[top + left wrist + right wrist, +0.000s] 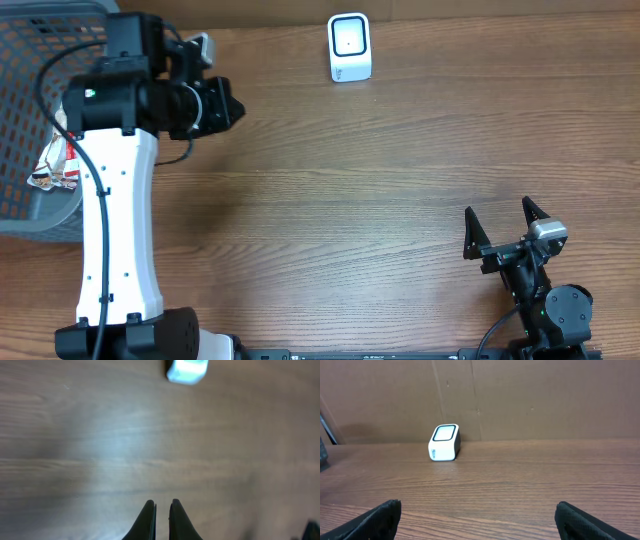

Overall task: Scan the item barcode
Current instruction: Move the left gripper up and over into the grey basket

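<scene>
A wooden table (350,200) has a grey mesh basket (35,45) at its left end.

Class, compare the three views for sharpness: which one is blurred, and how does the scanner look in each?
Left wrist: blurred throughout, the scanner only a pale smear at the top edge. Right wrist: sharp, the scanner crisp-edged against the brown backdrop. Overhead: sharp and evenly lit, the scanner clearly outlined.

We note the grey mesh basket (30,60) running off the overhead's left edge. The white left arm (115,220) hides part of the crinkled red-and-white packet (52,168) in it, and the packet's print is too small to read. The left wrist view is blurred, with the white box-shaped scanner (186,371) smeared and clipped at the top. The black right gripper (477,519) is cut off at the bottom edge, so only its tips show.
</scene>
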`<action>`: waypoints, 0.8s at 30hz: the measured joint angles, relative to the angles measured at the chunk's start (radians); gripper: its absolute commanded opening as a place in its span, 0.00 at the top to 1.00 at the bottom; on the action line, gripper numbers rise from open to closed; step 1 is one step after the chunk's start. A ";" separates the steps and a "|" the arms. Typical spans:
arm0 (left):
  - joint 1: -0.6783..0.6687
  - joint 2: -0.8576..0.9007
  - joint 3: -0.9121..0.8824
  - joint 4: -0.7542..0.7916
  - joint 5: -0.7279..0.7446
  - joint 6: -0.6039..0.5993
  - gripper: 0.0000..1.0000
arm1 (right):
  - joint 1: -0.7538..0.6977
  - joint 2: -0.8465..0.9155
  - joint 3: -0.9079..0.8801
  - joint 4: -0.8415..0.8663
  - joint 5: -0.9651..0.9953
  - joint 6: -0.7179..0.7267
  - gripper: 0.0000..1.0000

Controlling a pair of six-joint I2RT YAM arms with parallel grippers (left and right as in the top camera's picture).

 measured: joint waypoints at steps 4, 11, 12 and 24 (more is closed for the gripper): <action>0.083 0.000 0.010 0.062 0.000 -0.047 0.96 | 0.000 0.000 0.000 0.000 0.000 0.000 0.00; 0.275 0.000 0.040 0.150 0.000 -0.135 0.96 | 0.000 0.000 0.000 0.000 0.000 0.000 0.00; 0.301 0.000 0.045 0.161 0.000 -0.143 0.96 | 0.000 0.000 0.000 0.000 0.000 0.000 0.00; 0.546 0.000 0.117 0.302 -0.001 -0.185 0.91 | 0.000 0.000 0.000 0.000 0.000 0.000 0.00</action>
